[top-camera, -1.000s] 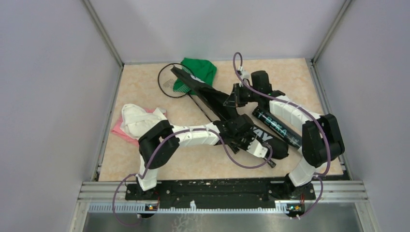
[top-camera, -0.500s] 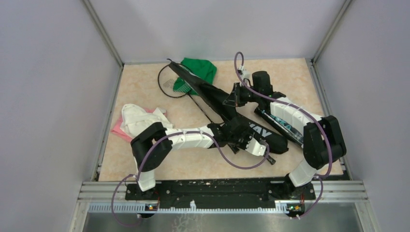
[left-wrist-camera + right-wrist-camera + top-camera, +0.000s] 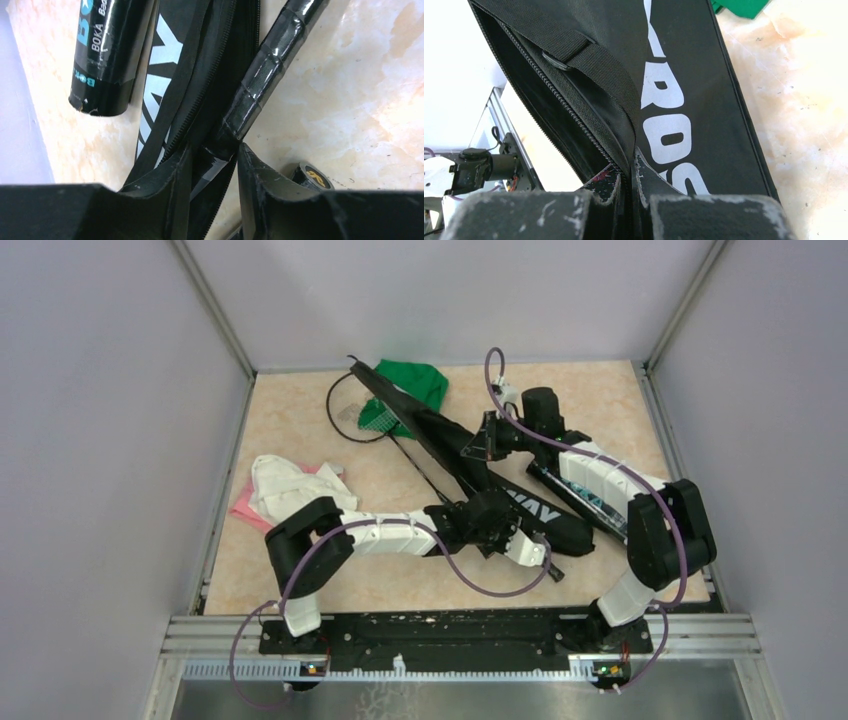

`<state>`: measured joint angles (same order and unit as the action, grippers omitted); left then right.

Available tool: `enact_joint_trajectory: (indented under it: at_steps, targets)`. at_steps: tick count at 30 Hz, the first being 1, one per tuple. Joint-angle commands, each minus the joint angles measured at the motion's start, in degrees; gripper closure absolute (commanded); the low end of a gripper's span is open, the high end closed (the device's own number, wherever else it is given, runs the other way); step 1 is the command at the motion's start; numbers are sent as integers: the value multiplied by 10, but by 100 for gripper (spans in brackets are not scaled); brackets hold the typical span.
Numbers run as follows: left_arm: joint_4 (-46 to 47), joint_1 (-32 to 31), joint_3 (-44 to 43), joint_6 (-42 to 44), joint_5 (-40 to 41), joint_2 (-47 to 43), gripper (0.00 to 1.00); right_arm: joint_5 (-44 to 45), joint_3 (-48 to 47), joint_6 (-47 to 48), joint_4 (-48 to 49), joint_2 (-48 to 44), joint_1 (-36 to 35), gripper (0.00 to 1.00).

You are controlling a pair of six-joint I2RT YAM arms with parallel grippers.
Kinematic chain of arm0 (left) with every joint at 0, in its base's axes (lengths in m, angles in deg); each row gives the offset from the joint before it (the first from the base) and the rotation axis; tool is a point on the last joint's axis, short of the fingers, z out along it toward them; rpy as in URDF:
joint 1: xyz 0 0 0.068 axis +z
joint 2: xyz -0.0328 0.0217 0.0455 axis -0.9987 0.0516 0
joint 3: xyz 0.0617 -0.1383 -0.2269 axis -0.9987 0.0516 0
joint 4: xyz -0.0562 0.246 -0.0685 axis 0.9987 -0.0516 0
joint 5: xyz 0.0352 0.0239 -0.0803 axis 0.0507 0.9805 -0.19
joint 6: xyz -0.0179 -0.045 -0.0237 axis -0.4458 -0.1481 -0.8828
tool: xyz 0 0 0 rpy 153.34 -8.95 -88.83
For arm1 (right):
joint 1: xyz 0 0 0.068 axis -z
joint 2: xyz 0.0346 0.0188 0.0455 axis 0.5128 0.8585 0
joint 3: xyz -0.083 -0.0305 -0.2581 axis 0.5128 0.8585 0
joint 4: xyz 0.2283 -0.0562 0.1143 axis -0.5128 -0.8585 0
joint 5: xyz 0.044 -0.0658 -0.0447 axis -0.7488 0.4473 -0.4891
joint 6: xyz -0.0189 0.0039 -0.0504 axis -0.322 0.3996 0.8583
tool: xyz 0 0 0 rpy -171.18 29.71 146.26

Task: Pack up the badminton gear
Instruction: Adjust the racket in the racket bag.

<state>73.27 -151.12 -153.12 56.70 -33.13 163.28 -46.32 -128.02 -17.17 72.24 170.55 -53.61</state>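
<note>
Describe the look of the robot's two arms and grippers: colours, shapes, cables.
The left arm and right arm each have white shell links between bulky black joints, with a purple cable looping alongside. The left gripper and right gripper have matte black, scuffed fingers.

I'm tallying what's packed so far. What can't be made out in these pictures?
- Bag interior: top view, its own black fabric hides it; right wrist view, only dark lining shows.
- Tube: top view, the right arm covers part; left wrist view, cut off at the top edge.
- Shuttlecocks: seen in no view.
</note>
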Motion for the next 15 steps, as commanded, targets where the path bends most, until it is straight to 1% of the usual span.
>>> enact_joint_trajectory:
  at_steps: [1, 4, 7, 10, 15]
  targets:
    - [48, 24, 21, -19, 137, -40, 54, -4, 8, -4, -38, -13, 7, 100]
    - [39, 24, 35, -5, 133, -51, 45, -4, 8, -3, -38, -13, 8, 100]
    - [29, 24, 49, 15, 134, -63, 40, -4, 8, -3, -37, -12, 7, 100]
    - [21, 24, 59, 29, 139, -73, 38, -4, 8, -3, -36, -11, 7, 100]
    - [-13, 25, 65, 60, 115, -80, 39, -5, 7, -3, -37, -11, 7, 100]
